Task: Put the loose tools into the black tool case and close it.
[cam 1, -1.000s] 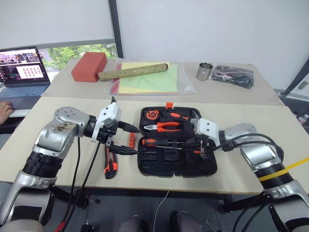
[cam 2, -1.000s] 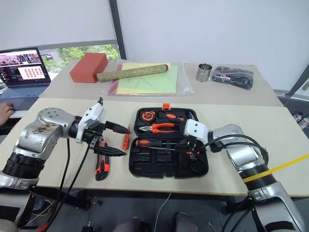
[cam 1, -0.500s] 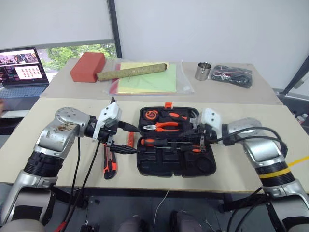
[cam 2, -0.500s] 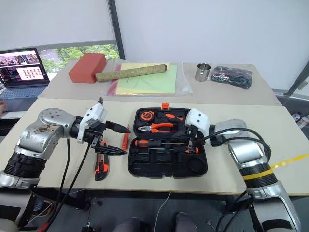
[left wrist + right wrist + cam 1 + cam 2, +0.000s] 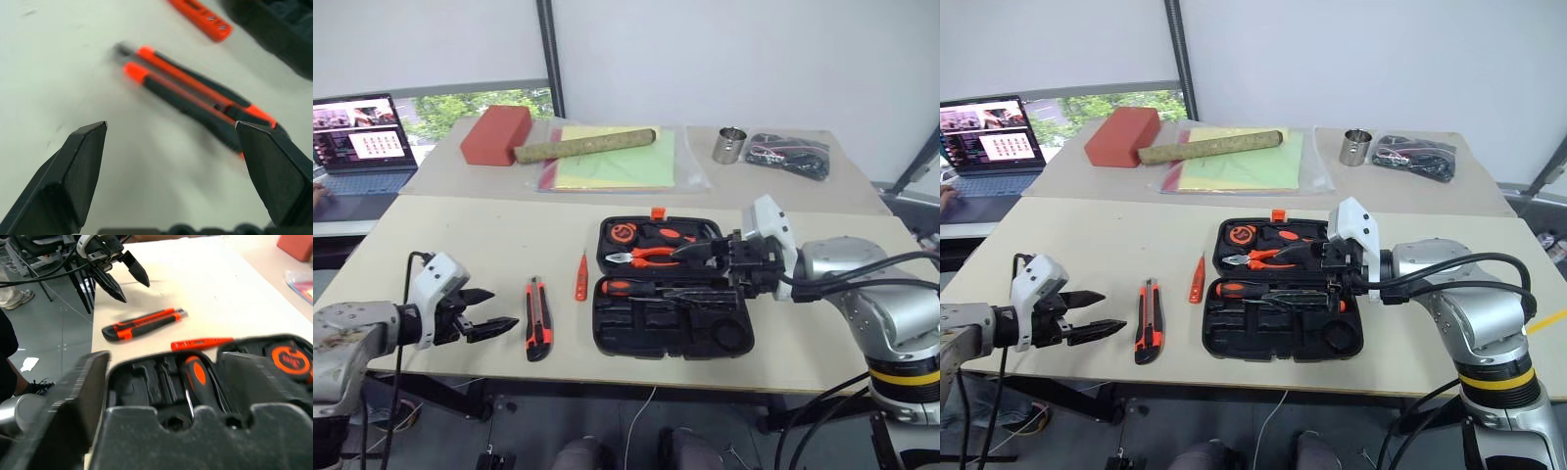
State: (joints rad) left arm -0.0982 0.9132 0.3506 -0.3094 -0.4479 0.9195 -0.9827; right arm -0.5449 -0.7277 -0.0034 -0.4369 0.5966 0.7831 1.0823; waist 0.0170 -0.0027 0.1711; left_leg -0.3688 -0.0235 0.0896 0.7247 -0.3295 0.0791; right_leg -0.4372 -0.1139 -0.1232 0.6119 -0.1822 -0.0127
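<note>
Honestly, both sets of jaws stood spread and held nothing: my left gripper (image 5: 1087, 313) hovered near the front left corner of the bench, fingers apart and aimed toward the utility knife (image 5: 1147, 332), and my right gripper (image 5: 710, 257) hung over the open black tool case (image 5: 1283, 338) with its black fingers parted above the upper tray. I judged the job partly done. One orange-handled screwdriver (image 5: 641, 288) lay seated in a moulded slot along the middle of the case, while the knife rested on the bare bench just left of the case and the short orange tester (image 5: 1197, 277) sat between the knife and the case's left wall, touching neither. Those two were left to load, and the lid had not yet been shut; its small orange latch (image 5: 1278, 214) showed at the far edge. The case looked like rigid matte plastic with rounded corners and deep shaped recesses. The knife was a slim bar, orange and black, seemingly rubbery-gripped; the tester was thin and tapered. The bench was smooth pale board, so I expected the flat knife to be awkward to pinch.
</note>
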